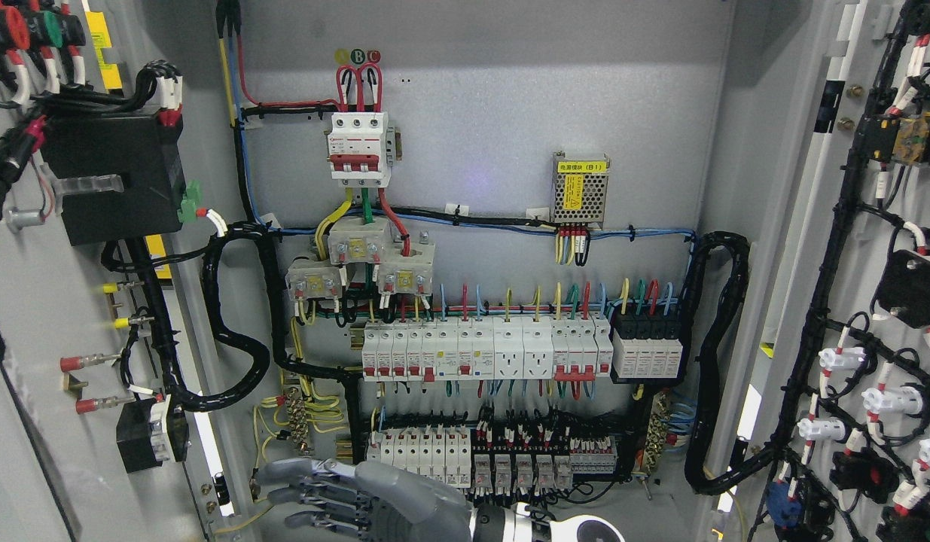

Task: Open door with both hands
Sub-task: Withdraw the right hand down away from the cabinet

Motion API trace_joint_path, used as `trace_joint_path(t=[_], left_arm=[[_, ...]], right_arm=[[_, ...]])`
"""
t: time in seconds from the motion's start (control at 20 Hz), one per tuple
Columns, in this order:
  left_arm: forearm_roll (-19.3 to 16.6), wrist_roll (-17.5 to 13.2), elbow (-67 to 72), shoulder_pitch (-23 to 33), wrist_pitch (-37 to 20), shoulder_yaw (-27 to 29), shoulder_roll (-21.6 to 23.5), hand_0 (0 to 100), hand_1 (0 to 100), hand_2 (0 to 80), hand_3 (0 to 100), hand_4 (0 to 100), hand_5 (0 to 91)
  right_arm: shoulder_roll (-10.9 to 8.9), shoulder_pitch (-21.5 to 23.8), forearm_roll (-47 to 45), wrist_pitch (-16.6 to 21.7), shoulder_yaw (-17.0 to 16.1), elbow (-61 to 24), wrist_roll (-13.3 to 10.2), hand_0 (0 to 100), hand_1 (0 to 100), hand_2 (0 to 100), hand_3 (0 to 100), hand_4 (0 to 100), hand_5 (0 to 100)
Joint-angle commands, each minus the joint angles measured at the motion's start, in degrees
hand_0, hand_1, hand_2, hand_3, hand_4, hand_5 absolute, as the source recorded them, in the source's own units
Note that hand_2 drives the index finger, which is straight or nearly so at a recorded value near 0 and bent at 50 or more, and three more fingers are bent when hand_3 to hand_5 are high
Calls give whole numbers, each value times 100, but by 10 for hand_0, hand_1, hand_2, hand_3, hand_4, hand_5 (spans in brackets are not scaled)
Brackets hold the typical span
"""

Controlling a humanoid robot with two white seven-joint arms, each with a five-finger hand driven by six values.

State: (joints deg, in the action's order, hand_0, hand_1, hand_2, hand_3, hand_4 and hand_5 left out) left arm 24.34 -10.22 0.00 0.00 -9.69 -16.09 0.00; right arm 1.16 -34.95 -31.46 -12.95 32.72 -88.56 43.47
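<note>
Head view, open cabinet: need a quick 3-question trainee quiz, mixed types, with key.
1. True or false: the red three-pole breaker is mounted above the long breaker row.
2. Multiple choice: the yellow-labelled power supply sits
A) on the back panel, upper right
B) on the left door
C) below the bottom terminal row
3. Fill in: the right hand, low in the picture, holds nothing; its fingers are ___.

Key: 1 true; 2 A; 3 open.
</note>
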Motion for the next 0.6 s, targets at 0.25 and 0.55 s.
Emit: trace_joint_path(t=[0.25,0.55], left_arm=[[0,-7,-149,-132,20,1,-150,0,0,0,0,0,0],[0,-7,-149,-132,20,1,-150,0,0,0,0,0,0]], right_arm=[[745,-3,26,-15,928,-83,-111,265,0,0,0,0,0],[745,-29,26,-15,1113,-83,-207,265,0,0,0,0,0]])
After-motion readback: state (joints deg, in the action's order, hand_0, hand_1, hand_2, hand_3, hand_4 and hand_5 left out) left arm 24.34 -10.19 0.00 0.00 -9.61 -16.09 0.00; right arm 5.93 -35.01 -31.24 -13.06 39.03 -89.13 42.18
